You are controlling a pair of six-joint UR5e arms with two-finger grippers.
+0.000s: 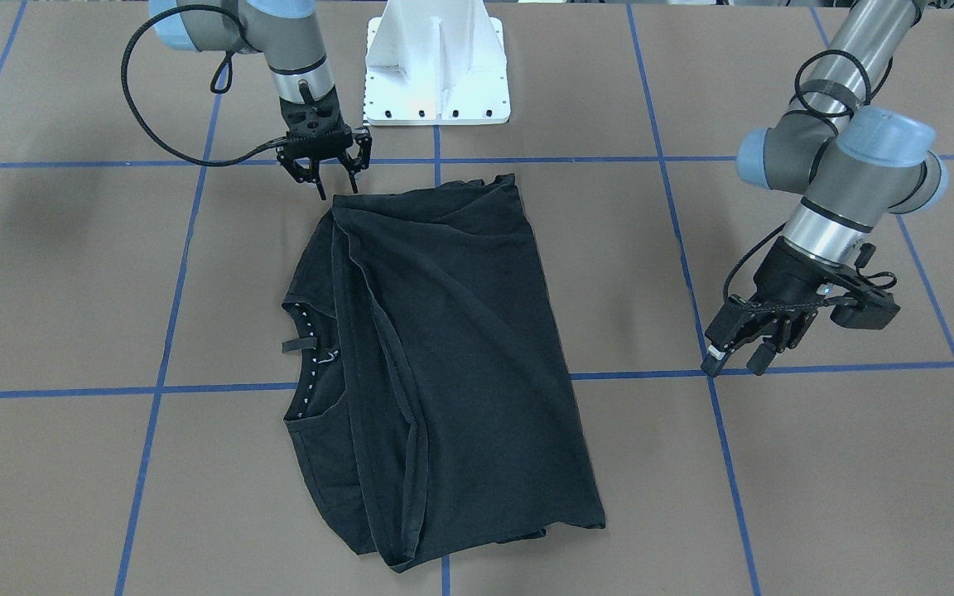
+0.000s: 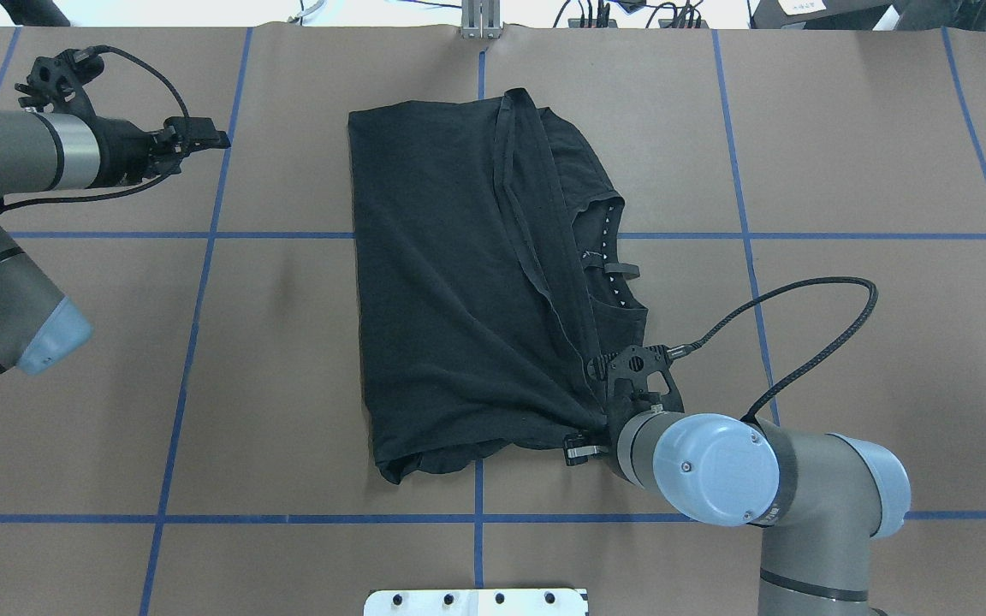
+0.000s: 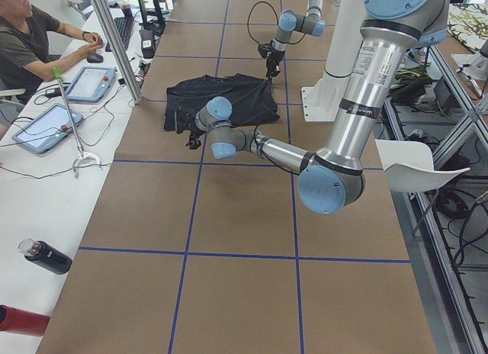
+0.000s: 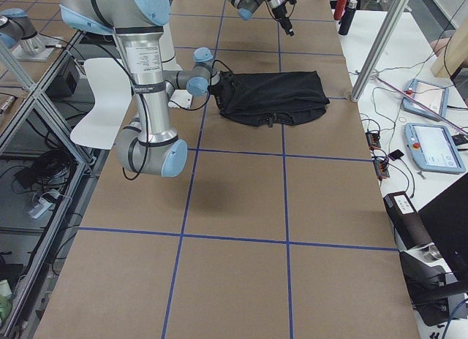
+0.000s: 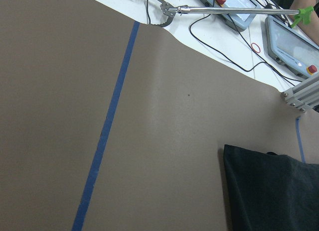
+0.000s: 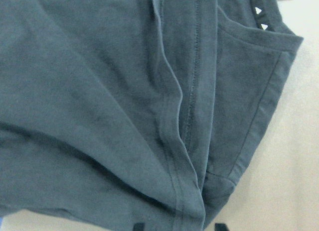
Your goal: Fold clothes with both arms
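The black T-shirt (image 1: 444, 348) lies folded lengthwise on the brown table, with its white-dotted neck trim (image 1: 305, 356) showing on one side. My right gripper (image 1: 338, 189) stands open at the shirt's corner nearest the robot, its fingers straddling the bunched edge. The right wrist view is filled with the shirt's cloth (image 6: 124, 91), which converges between the two fingertips. My left gripper (image 1: 738, 362) hangs open above bare table, well clear of the shirt, with nothing in it. The left wrist view shows mostly bare table and a shirt corner (image 5: 271, 191).
The white pedestal base (image 1: 436, 66) stands behind the shirt. Blue tape lines (image 1: 436, 161) grid the table. A side bench holds tablets (image 3: 46, 125), cables and a bottle (image 3: 44, 256), and a person (image 3: 27, 33) sits there.
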